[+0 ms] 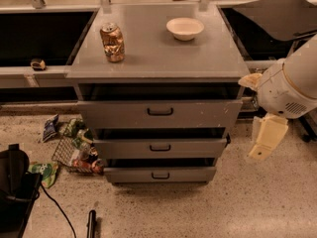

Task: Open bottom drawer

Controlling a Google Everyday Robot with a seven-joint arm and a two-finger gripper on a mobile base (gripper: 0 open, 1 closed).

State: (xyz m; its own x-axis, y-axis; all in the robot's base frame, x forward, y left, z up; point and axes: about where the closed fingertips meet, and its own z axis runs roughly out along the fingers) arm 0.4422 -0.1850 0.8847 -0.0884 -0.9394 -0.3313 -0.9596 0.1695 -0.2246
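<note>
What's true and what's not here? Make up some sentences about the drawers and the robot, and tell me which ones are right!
1. A can stands on top of the cabinet. True.
2. The white bowl lies on the floor. False: it sits on the cabinet top, to the right of the can.
3. The gripper is holding the bottom drawer by its handle. False: the gripper hangs off to the right of the cabinet, apart from every drawer.
4. The cabinet has three drawers, each with a black handle in the middle. True.
5. The bottom drawer has the tallest front. False: the top drawer has the tallest front, and the bottom one looks the shortest.
</note>
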